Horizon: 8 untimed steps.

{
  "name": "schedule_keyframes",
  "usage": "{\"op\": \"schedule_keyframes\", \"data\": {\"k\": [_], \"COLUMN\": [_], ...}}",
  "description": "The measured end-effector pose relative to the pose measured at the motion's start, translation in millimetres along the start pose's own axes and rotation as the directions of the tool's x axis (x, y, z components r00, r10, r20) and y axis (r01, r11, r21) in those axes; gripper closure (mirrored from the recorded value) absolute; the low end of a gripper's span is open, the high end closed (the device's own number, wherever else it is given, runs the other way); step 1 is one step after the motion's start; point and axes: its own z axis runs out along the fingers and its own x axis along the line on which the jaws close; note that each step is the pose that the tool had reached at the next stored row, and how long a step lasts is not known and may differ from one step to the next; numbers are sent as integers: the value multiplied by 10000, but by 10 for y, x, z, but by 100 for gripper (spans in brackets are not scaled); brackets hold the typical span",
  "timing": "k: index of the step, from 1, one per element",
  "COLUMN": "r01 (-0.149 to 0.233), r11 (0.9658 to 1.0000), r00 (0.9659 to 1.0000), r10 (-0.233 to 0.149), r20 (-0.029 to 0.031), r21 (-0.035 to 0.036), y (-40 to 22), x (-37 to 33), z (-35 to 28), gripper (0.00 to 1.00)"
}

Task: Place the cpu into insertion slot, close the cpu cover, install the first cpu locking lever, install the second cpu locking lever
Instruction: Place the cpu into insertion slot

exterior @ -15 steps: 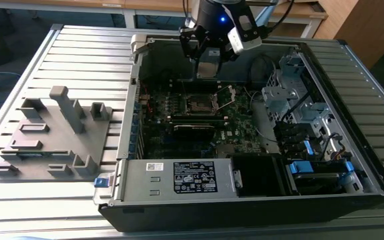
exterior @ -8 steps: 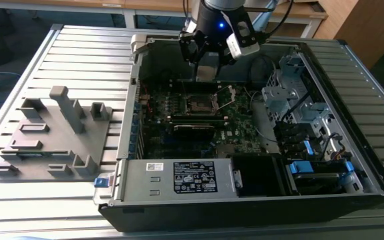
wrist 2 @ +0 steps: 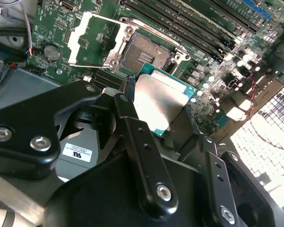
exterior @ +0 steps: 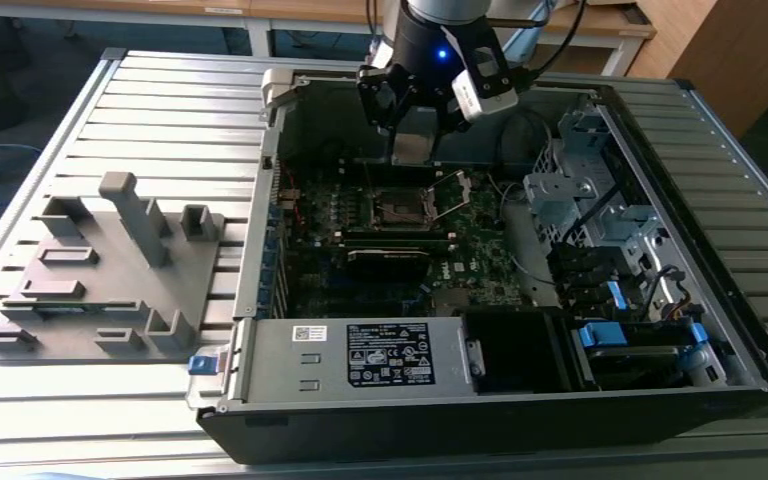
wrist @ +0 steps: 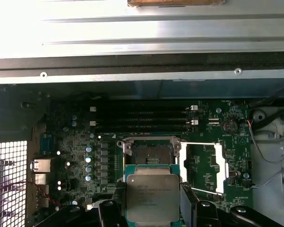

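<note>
My gripper [exterior: 412, 150] hangs over the far part of the open computer case, shut on the cpu. In both wrist views the cpu [wrist 2: 159, 100] [wrist: 153, 195] is a flat square chip with a dull silver top and a green edge, clamped between the black fingers [wrist 2: 132, 127]. It hangs above the board, short of the insertion slot [wrist: 151, 152] [wrist 2: 145, 51] [exterior: 400, 209]. That square dark socket lies bare on the green board. The cpu cover [wrist: 219, 166] [wrist 2: 80, 35] [exterior: 460, 196], a silvery frame, is swung open beside the socket.
Long black memory slots [wrist: 139, 120] run just beyond the socket. The case wall [wrist: 142, 78] rises behind them. A drive cage with blue tabs [exterior: 602, 335] and a power supply [exterior: 357, 355] fill the case's near side. A grey fixture block [exterior: 104, 270] stands on the slatted table at the exterior view's left.
</note>
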Motion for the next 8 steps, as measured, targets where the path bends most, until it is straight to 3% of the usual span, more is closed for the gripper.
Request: {"op": "schedule_keyframes", "data": {"k": [8], "r01": [0], "r11": [10000], "r00": [10000], "r10": [0], "r20": [0], "r21": [-1], "y": [41], "x": [1], "z": [12], "gripper": [46]}}
